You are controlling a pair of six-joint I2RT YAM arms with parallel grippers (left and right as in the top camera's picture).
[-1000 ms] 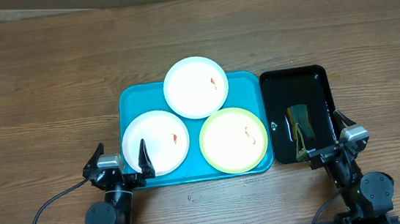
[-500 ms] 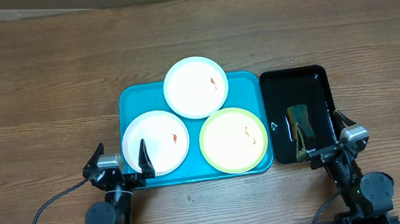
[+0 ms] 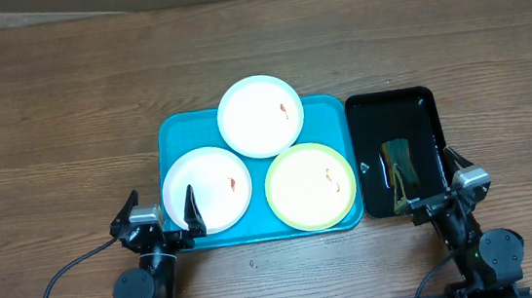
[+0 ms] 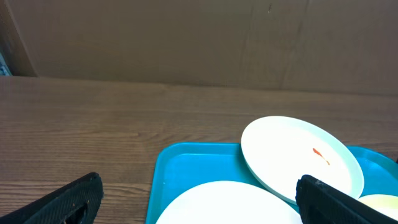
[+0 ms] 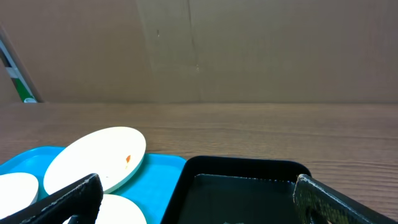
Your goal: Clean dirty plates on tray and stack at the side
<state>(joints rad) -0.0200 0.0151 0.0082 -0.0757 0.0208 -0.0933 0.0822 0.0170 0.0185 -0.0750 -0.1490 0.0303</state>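
Three plates lie on the turquoise tray (image 3: 175, 136): a white one (image 3: 261, 116) overlapping its far rim, a white one (image 3: 207, 190) at front left, and a yellow-green rimmed one (image 3: 311, 186) at front right. Each carries a small orange-red smear. My left gripper (image 3: 161, 198) stands open at the tray's front left corner, its right finger over the near white plate (image 4: 230, 205). My right gripper (image 3: 432, 180) stands open over the front of the black tray (image 3: 389, 108), with nothing between its fingers. The left wrist view also shows the far white plate (image 4: 298, 155).
The glossy black tray (image 5: 242, 165) sits right of the turquoise tray (image 5: 161, 168) and holds a dark sponge (image 3: 400, 167). Bare wooden table (image 3: 57, 110) spreads to the left, right and far side. A cardboard wall (image 4: 199, 37) stands behind the table.
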